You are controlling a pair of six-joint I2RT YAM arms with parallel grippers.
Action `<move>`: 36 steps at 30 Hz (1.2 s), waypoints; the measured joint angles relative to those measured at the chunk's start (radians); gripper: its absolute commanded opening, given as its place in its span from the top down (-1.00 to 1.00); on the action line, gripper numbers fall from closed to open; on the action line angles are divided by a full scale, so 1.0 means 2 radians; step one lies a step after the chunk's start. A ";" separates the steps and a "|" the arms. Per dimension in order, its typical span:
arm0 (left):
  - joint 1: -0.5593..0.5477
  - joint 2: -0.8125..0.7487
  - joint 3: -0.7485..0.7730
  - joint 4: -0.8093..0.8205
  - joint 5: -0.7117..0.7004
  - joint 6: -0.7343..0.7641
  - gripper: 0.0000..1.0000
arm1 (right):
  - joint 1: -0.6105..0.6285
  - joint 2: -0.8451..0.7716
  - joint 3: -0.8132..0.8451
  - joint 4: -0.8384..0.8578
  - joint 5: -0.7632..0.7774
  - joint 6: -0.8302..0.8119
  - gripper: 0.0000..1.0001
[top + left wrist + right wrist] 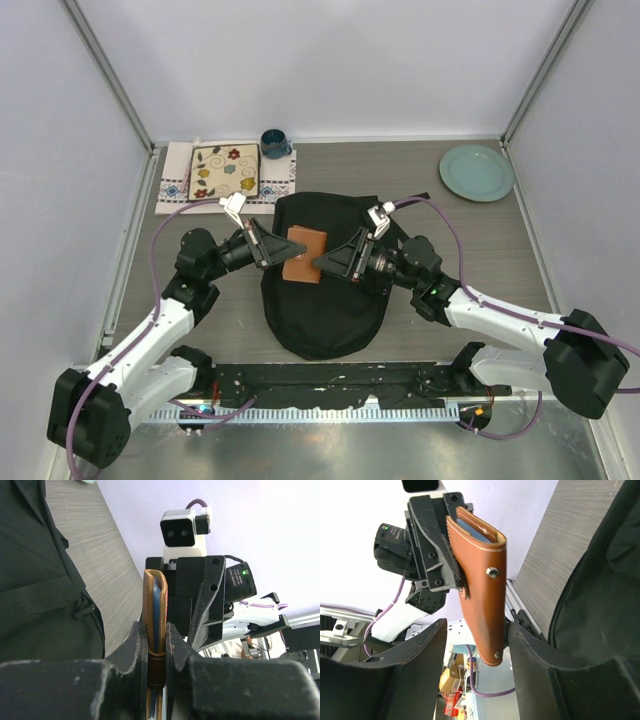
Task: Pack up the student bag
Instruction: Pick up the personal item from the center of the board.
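We are holding a brown leather case (303,255) over the student bag (325,320), left claw (156,637) clamping it, right claw (476,630) gaping around it, probably next closing and lowering it inside.

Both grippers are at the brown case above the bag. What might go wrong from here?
1. The left gripper pinches the brown leather case by one edge only, while the right gripper straddles it with its jaws not yet closed. Releasing too soon would likely drop it.
2. The two grippers sit very close together, so closing may knock one against the other.
3. The student bag shows no gaping opening in the top view, so insertion may snag.
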 measured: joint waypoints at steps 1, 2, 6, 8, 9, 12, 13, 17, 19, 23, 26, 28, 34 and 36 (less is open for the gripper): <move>0.000 0.003 0.000 0.003 0.004 -0.001 1.00 | -0.001 0.000 0.000 0.006 -0.001 0.000 -0.04; 0.000 0.005 0.000 0.005 0.007 -0.003 1.00 | -0.003 0.000 0.000 0.011 -0.002 0.000 0.02; -0.001 0.011 0.000 0.019 0.017 -0.011 1.00 | -0.011 0.000 0.000 0.019 -0.010 0.002 0.14; -0.001 0.013 0.000 0.028 0.022 -0.013 1.00 | -0.013 0.000 0.000 0.024 -0.015 0.003 0.16; -0.001 0.014 0.000 0.031 0.025 -0.014 1.00 | -0.014 0.000 0.000 0.026 -0.017 0.004 0.16; -0.003 0.023 0.000 0.044 0.032 -0.020 1.00 | -0.015 0.001 0.000 0.029 -0.021 0.007 0.11; -0.004 0.025 0.000 0.046 0.034 -0.021 1.00 | -0.015 0.001 0.000 0.029 -0.022 0.008 0.11; -0.007 0.034 0.000 0.053 0.038 -0.023 1.00 | -0.017 0.004 -0.001 0.034 -0.024 0.010 0.21; -0.008 0.036 0.000 0.057 0.038 -0.024 1.00 | -0.017 0.005 -0.004 0.037 -0.024 0.011 0.28; -0.011 0.040 0.000 0.065 0.042 -0.026 1.00 | -0.017 0.006 -0.006 0.043 -0.024 0.012 0.36; -0.013 0.043 0.000 0.072 0.043 -0.026 1.00 | -0.017 0.006 -0.007 0.047 -0.025 0.013 0.59; -0.014 0.045 0.000 0.075 0.044 -0.028 1.00 | -0.018 0.006 -0.010 0.052 -0.026 0.014 1.00; -0.017 0.045 -0.001 0.059 0.033 -0.024 -0.18 | -0.018 0.004 -0.023 0.063 -0.020 0.020 1.00; -0.019 0.041 0.000 0.027 0.016 -0.010 -0.49 | -0.018 -0.009 -0.028 0.042 -0.007 0.014 1.00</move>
